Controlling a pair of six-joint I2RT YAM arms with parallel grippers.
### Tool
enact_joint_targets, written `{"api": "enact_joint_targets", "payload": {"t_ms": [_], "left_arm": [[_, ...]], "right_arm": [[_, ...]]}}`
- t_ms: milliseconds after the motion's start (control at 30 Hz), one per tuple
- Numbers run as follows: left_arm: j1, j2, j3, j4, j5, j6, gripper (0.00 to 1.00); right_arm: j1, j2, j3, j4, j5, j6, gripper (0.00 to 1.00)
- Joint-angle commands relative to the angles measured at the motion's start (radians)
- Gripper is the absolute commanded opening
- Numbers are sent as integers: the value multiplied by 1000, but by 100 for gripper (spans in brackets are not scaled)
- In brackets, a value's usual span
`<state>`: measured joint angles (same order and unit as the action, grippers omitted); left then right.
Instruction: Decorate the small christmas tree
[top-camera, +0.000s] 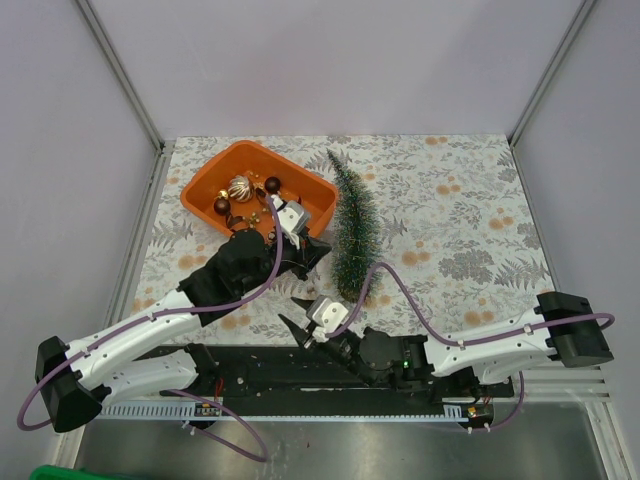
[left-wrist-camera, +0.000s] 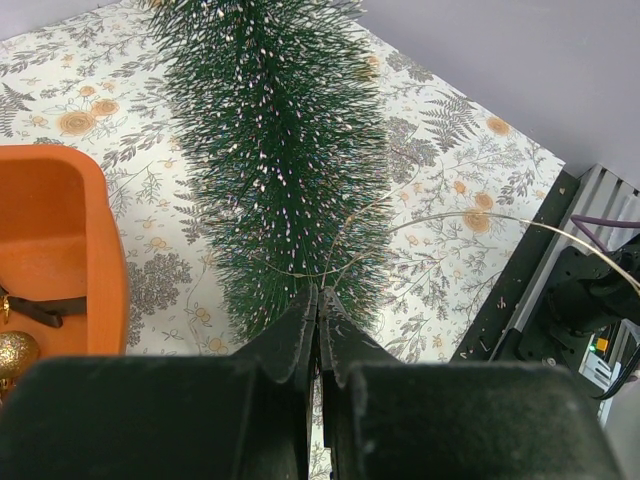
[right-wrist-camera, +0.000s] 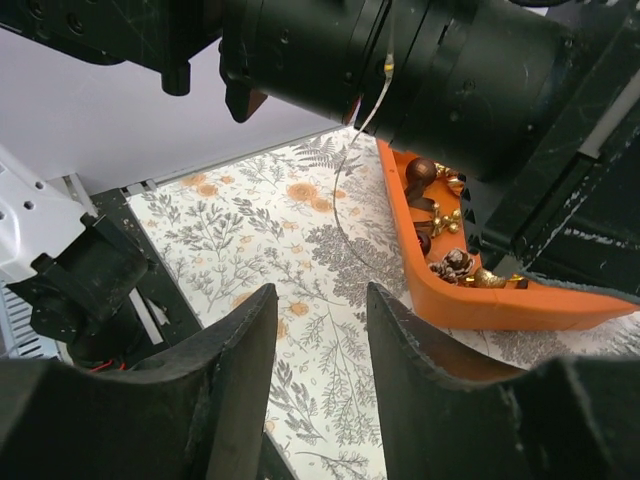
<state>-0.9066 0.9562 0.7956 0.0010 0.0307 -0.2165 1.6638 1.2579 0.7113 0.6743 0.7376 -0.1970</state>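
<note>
The small christmas tree (top-camera: 352, 225) lies on its side on the floral cloth, tip toward the back; in the left wrist view the tree (left-wrist-camera: 280, 150) fills the middle. My left gripper (top-camera: 320, 250) (left-wrist-camera: 320, 295) hovers at the tree's base end, shut on a thin wire (left-wrist-camera: 470, 216) that arcs off to the right. That wire (right-wrist-camera: 345, 215) also hangs down in the right wrist view. My right gripper (top-camera: 293, 315) (right-wrist-camera: 320, 300) is high over the cloth in front of the tree's base, open, with nothing between its fingers.
The orange tray (top-camera: 300, 172) (left-wrist-camera: 60, 200) (right-wrist-camera: 470, 305) stands left of the tree, holding a gold bauble (top-camera: 240, 188), brown baubles (top-camera: 272, 184) and a pinecone (right-wrist-camera: 452, 265). The black base rail (top-camera: 260, 370) runs along the near edge. Grey walls close in the table.
</note>
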Motion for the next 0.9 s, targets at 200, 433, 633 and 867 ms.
{"api": "enact_joint_targets", "payload": {"t_ms": [200,433,633,867], "left_arm": [[5,-20,-12,47,12,-24,5],[6,-20,-18,51,12,-27,5],[6,-19,-22,53,14,-29,5],[6,-22,-29,57,14,-27,5]], "right_arm": [[-22,49,83,116,-20,-119,44],[-27,66,97,123,-21,-139,27],[-29,84,116,116,-20,-147,2],[-26,17,105,44,-17,-91,0]]}}
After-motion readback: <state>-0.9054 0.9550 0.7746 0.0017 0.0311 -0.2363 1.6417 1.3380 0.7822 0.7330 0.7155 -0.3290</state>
